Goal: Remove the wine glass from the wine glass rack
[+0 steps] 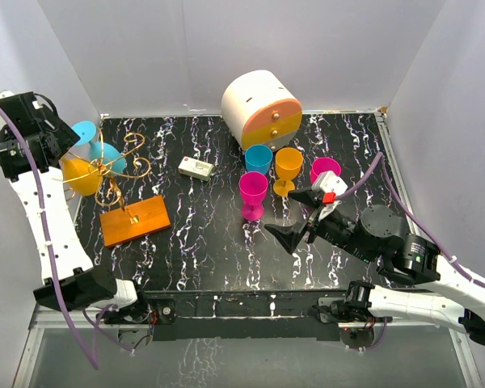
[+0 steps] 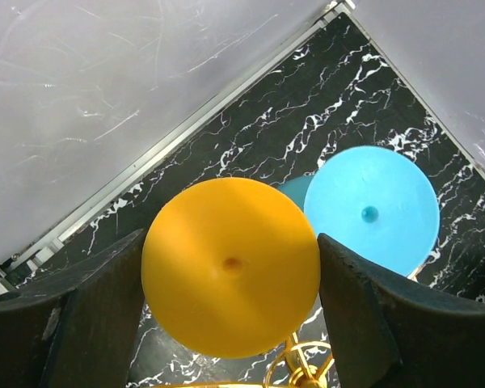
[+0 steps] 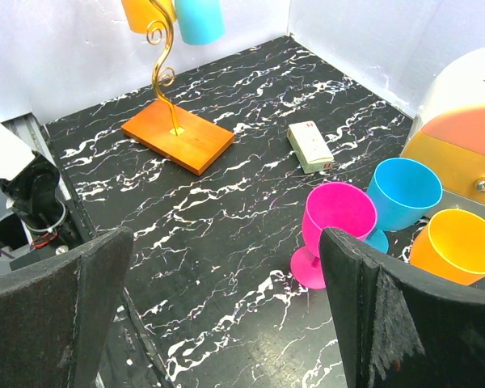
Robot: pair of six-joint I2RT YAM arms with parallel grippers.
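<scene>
The wine glass rack stands at the left, with an orange base point(image 1: 135, 220) and golden wire hooks point(image 1: 117, 166). An orange wine glass point(image 1: 81, 175) and a blue one point(image 1: 105, 149) hang from it. In the left wrist view the orange glass's round foot point(image 2: 230, 267) fills the gap between my left gripper's point(image 2: 230, 301) fingers point(image 2: 97, 319), and both pads touch its rim. The blue glass's foot point(image 2: 372, 210) is just beyond, to the right. My right gripper point(image 1: 301, 214) hovers open over bare table right of centre, with nothing between its fingers point(image 3: 61, 307).
A white-and-orange round cabinet point(image 1: 259, 109) stands at the back. In front of it are blue point(image 1: 259, 159), orange point(image 1: 288, 166) and two pink glasses point(image 1: 253, 190), the nearer pink one close to my right gripper. A small white box point(image 1: 196, 168) lies mid-table. Walls close in on the left and back.
</scene>
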